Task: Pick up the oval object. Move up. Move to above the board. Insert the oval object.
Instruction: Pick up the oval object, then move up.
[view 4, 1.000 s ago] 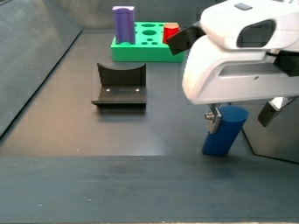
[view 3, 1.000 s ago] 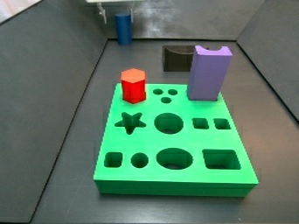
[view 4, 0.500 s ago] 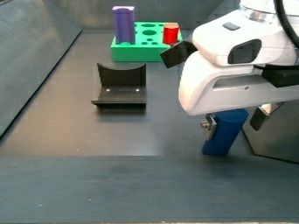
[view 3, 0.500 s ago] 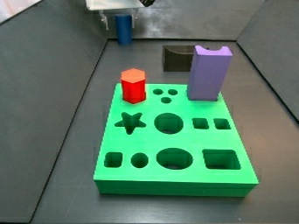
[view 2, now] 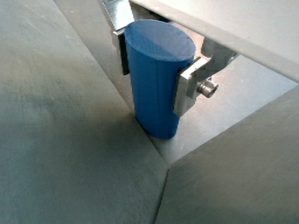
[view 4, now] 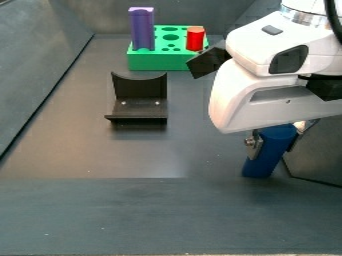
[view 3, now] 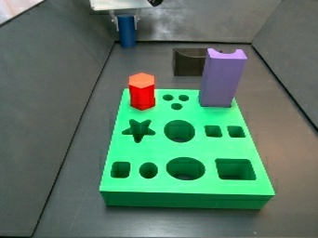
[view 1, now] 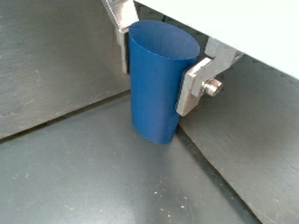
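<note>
The oval object, a plain blue upright peg, stands between the fingers in both wrist views. My gripper is shut on it, and the silver finger plates press its two sides. Its lower end is at or just above the dark floor, near a wall corner. In the side views the gripper holds the peg at the end far from the board. The green board has star, round, oval and square holes.
A tall purple block and a red hexagonal prism stand on the board. The dark fixture stands on the floor between the board and the peg. Grey walls enclose the floor.
The gripper has settled around the peg. The peg has shifted slightly sideways with it and leans a little.
</note>
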